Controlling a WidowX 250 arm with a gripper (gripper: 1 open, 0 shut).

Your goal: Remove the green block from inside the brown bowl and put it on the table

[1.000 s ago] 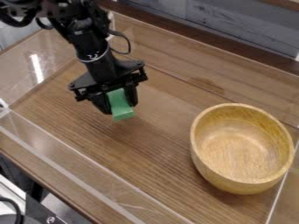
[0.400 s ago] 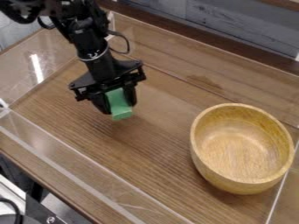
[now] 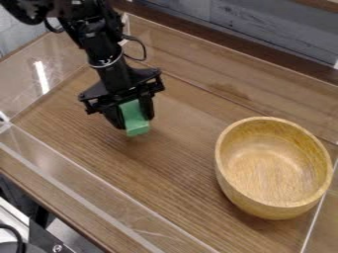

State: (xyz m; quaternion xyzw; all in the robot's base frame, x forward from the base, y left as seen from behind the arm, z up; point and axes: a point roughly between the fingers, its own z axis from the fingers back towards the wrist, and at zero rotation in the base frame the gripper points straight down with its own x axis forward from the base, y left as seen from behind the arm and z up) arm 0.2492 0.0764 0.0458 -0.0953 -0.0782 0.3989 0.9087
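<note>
One brown bowl sits on one bench. Well apart from the bowl, across the bench, one gripper grasps one green block, clenched on it; the block is outside the bowl.

The small bright-green rectangular block was held nearly upright over the brown wood-grain table, well apart from the round, light-brown wooden bowl.
</note>
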